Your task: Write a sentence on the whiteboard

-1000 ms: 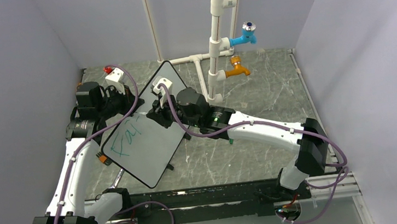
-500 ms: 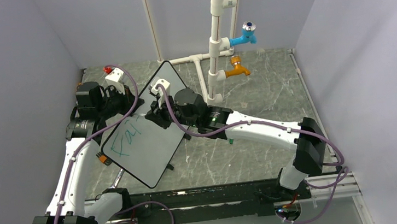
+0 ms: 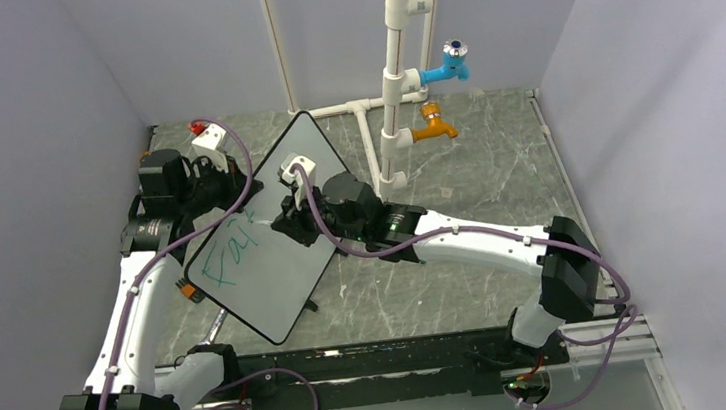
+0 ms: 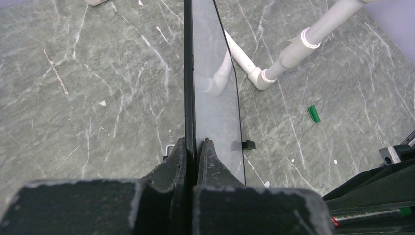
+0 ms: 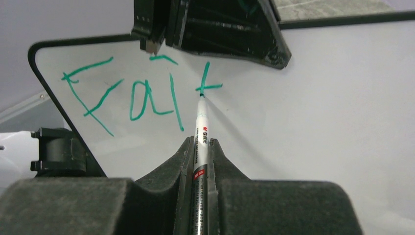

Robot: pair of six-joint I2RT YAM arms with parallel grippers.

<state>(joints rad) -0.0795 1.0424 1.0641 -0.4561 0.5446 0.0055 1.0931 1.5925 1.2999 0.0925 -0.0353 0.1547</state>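
The whiteboard (image 3: 275, 269) stands tilted up off the table, and my left gripper (image 4: 194, 142) is shut on its black rim (image 4: 188, 73) at the upper left edge. Green handwriting reading "Fait" (image 5: 142, 98) runs along the board's top left; in the top view these letters (image 3: 229, 258) sit near the left corner. My right gripper (image 5: 201, 143) is shut on a white marker (image 5: 201, 125). The marker's tip touches the board at the cross of the "t". In the top view the right gripper (image 3: 292, 217) hovers over the board's middle.
White pipes (image 3: 392, 82) with a blue tap (image 3: 450, 62) and an orange tap (image 3: 432, 130) rise behind the board. A small green cap (image 4: 313, 113) lies on the marble table (image 3: 478, 184). Grey walls close in the left, back and right.
My right gripper has slid slightly down across the board with the marker, and a new green stroke has appeared after "Fai". The left arm and board have stayed still.
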